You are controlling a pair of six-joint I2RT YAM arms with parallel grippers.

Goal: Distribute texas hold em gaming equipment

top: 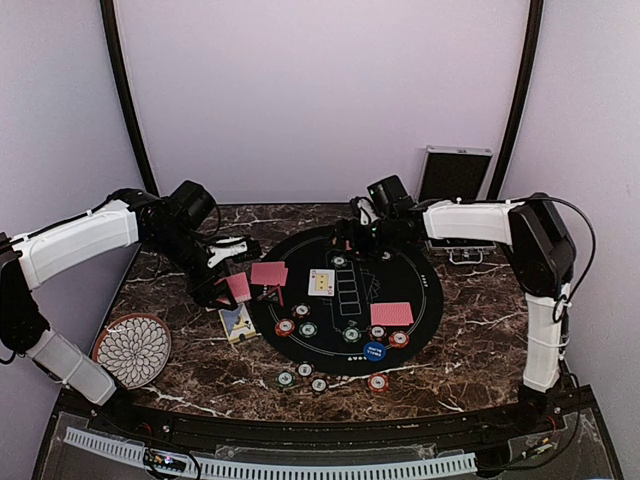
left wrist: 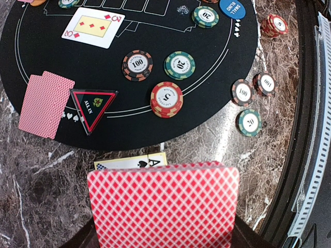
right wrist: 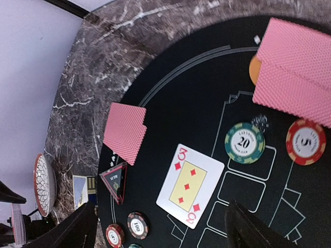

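A dark marble table point(top: 470, 330) carries a round black poker mat point(top: 425, 290). A silver-edged chip case point(top: 455, 172) stands at the far wall and a flower-patterned plate point(top: 108, 335) sits at the near left.

The left gripper point(top: 226, 288) is pressed together on a deck of red-backed cards point(left wrist: 163, 206), held above the marble just off the mat's left rim (the deck fills the bottom of that wrist view). Directly below the deck a face-up ace point(left wrist: 132, 163) lies on the table. Past it on the mat is a face-down pair point(left wrist: 45, 103), with a black triangular all-in marker point(left wrist: 93, 106) just beside it.

The right gripper point(right wrist: 163, 230) hangs over the far side of the mat, fingers spread wide with nothing gripped. The three of diamonds point(right wrist: 190, 185) lies face up below, between the two fingers. A far pair of cards point(right wrist: 295, 72) lies well apart from them, and an orange disc point(right wrist: 253, 70) seems to sit partly under it, though only a sliver shows.

A blue small-blind disc point(top: 374, 351) rests near the mat's near edge. Smaller still are a red chip stack point(left wrist: 166, 99), a 100 chip point(left wrist: 137, 65) and a green 20 chip point(left wrist: 179, 65), all on the mat between the deck and the three of diamonds.
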